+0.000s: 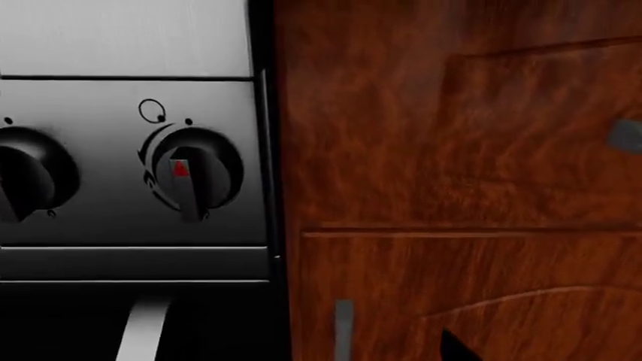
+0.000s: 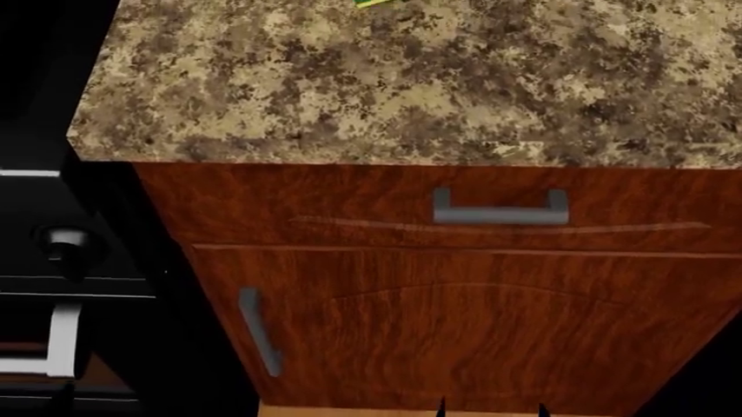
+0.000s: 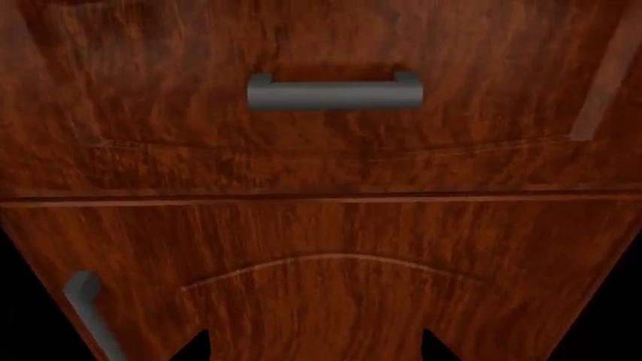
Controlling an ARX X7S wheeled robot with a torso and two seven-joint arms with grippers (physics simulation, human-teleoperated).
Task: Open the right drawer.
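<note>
Right tool [image 3: 313, 347] tips spread apart, empty; left tool barely visible.

A speckled brown stone countertop [image 2: 406, 78] sits on top, with a small green and yellow thing [image 2: 377, 3] at its far edge. Below is a tall wood cabinet door [image 2: 487, 330] with a grey up-and-down handle [image 2: 260, 332]. Beside it is a stove with a black knob [image 1: 195, 171] marked red, another black knob [image 1: 30, 174], and a silver bar [image 1: 143, 331] lower down.

No legible text, brand, or number appears. The only sign is a small circle symbol [image 1: 152, 110] printed on the stove control panel [image 1: 131, 98], above the knob [image 1: 194, 171] bearing a red mark.
</note>
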